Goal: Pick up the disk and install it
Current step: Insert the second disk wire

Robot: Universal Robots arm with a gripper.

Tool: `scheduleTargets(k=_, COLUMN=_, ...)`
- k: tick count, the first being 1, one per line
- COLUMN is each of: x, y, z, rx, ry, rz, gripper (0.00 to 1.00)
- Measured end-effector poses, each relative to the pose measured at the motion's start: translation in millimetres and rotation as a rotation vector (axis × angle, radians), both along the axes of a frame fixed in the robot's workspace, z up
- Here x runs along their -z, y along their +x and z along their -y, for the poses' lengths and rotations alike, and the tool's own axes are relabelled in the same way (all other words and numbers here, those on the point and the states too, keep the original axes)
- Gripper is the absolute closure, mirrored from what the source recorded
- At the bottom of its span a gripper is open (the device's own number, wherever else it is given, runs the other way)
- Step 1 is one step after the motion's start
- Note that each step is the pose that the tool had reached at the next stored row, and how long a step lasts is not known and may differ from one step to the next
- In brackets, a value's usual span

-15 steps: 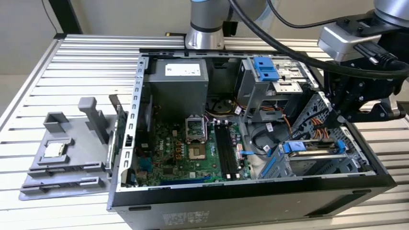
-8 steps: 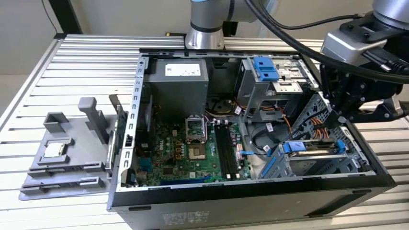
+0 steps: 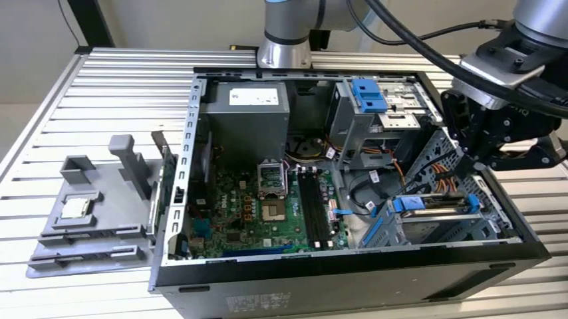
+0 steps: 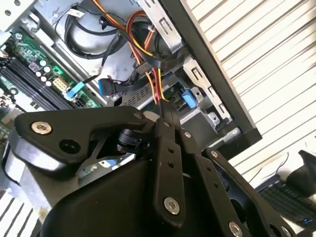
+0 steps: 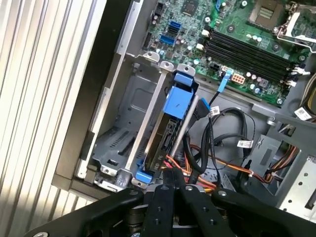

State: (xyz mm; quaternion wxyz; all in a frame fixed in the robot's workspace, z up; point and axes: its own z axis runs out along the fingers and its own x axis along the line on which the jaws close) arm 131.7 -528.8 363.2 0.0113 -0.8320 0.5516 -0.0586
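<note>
- One closed, empty claw (image 5: 173, 177) is hovering just above the disk (image 5: 178, 103) standing in the drive cage (image 5: 118, 138).
- Pushing straight along that cage is looking safest, sparing the cables (image 4: 156, 79).

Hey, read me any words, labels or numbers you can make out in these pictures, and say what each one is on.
None can be read.
White label on the power supply: too small.
White cable tags: blurred.
Sticker on the case front: too small.
Motherboard markings: too small.

Ribbed aluminium table (image 3: 116, 86), beige wall (image 3: 26, 53)
</note>
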Motion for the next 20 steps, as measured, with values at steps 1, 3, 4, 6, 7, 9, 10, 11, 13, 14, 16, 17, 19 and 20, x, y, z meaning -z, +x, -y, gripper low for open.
scheduleTargets(k=1, x=0.4, y=0.0, z=0.0, rx=-0.019, ry=0.0000, rz=0.0051, gripper=1.00)
scheduleTargets(k=3, x=1.2, y=0.0, z=0.0, rx=-0.055, ry=0.0000, rz=0.0145, gripper=1.00)
scheduleTargets(k=4, x=1.7, y=0.1, z=0.0, rx=-0.073, ry=0.0000, rz=0.0194, gripper=1.00)
scheduleTargets(k=6, x=2.6, y=0.0, z=0.0, rx=-0.110, ry=0.0000, rz=0.0288, gripper=1.00)
scheduleTargets(k=7, x=3.0, y=0.0, z=0.0, rx=-0.128, ry=0.0000, rz=0.0335, gripper=1.00)
scheduleTargets(k=9, x=3.9, y=0.0, z=0.0, rx=-0.164, ry=0.0001, rz=0.0431, gripper=1.00)
scheduleTargets(k=10, x=4.4, y=0.0, z=-0.1, rx=-0.183, ry=0.0003, rz=0.0482, gripper=1.00)
scheduleTargets(k=11, x=4.8, y=0.0, z=-0.1, rx=-0.201, ry=0.0002, rz=0.0525, gripper=1.00)
scheduleTargets(k=13, x=5.2, y=-0.1, z=-0.1, rx=-0.228, ry=0.0000, rz=0.0603, gripper=1.00)
scheduleTargets(k=14, x=5.3, y=-0.3, z=-0.1, rx=-0.232, ry=-0.0001, rz=0.0621, gripper=1.00)
scheduleTargets(k=16, x=5.3, y=-0.5, z=0.0, rx=-0.233, ry=-0.0002, rz=0.0626, gripper=1.00)
scheduleTargets(k=17, x=5.3, y=-0.8, z=0.0, rx=-0.233, ry=-0.0005, rz=0.0626, gripper=1.00)
scheduleTargets(k=19, x=5.3, y=-1.3, z=0.0, rx=-0.233, ry=-0.0012, rz=0.0625, gripper=1.00)
scheduleTargets(k=20, x=5.3, y=-1.3, z=0.0, rx=-0.233, ry=-0.0013, rz=0.0625, gripper=1.00)
